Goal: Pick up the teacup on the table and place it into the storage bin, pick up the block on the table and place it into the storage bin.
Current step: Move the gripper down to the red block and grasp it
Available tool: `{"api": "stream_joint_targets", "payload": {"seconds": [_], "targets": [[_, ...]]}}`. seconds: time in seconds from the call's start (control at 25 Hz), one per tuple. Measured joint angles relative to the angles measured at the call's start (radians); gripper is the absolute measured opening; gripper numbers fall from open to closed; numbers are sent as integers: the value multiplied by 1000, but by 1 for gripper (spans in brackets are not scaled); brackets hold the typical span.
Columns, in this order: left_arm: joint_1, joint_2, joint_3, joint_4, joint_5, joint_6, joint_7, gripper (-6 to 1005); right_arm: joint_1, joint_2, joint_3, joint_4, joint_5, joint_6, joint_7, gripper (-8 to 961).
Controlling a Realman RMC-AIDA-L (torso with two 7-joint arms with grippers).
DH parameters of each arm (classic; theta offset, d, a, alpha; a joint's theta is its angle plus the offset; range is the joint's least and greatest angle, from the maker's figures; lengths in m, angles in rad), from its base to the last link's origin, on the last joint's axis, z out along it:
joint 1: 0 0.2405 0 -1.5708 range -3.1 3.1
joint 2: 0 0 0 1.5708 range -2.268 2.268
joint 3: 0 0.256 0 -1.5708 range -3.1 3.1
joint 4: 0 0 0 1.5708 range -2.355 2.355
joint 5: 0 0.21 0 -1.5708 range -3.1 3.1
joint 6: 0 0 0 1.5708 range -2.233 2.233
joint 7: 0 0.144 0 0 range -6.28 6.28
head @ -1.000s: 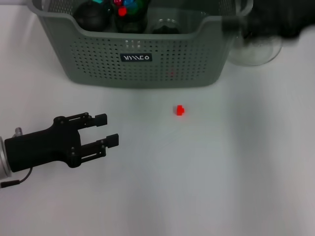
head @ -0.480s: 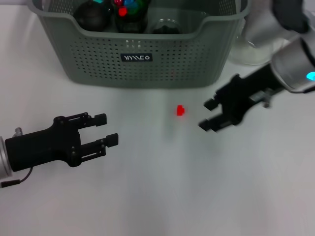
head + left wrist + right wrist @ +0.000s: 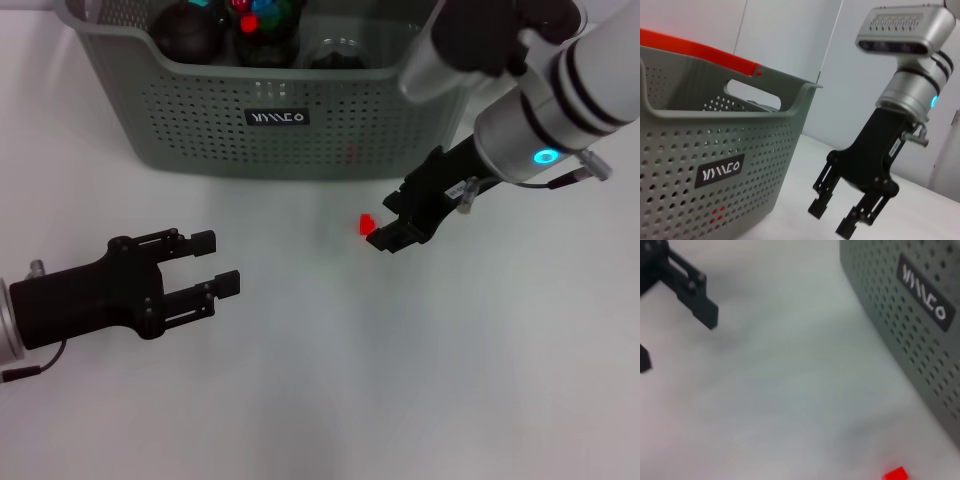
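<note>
The small red block (image 3: 367,224) lies on the white table in front of the storage bin (image 3: 200,140); the right wrist view shows the block (image 3: 895,474) too. My right gripper (image 3: 389,220) has come down beside it, open, its tips just to the block's right and a little apart from it. The left wrist view shows that gripper (image 3: 831,220) with its fingers spread next to the bin (image 3: 715,165). My left gripper (image 3: 218,264) rests open and empty at the table's left. The teacup is not seen on the table.
The bin holds dark round objects (image 3: 190,30), something colourful and a clear glass item (image 3: 345,50). The bin's perforated wall (image 3: 920,315) stands close behind the block. The left gripper's finger (image 3: 695,302) shows far off in the right wrist view.
The right arm has swept in from the upper right and lowered its open gripper next to the red block. The left arm and the block have stayed where they were.
</note>
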Motion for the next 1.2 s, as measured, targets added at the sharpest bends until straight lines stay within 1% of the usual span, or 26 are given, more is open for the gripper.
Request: {"api": "stream_joint_targets", "payload": {"seconds": [0.2,0.56,0.72,1.0,1.2], "targets": [[-1,0,0,0,0,0,0,627,-11,6,-32,38,39,92,-29,549],[3,0,0,0,1,0,0,627,-14,5,-88,146,99,238,-31,550],[4,0,0,-1,2,-5,0,626,-14,6,-93,188,127,291,-31,550],[3,0,0,-8,5,-12,2,626,-20,5,-97,219,193,317,-87,550],[4,0,0,-8,5,-15,3,627,-20,6,-108,228,197,319,-97,550]]}}
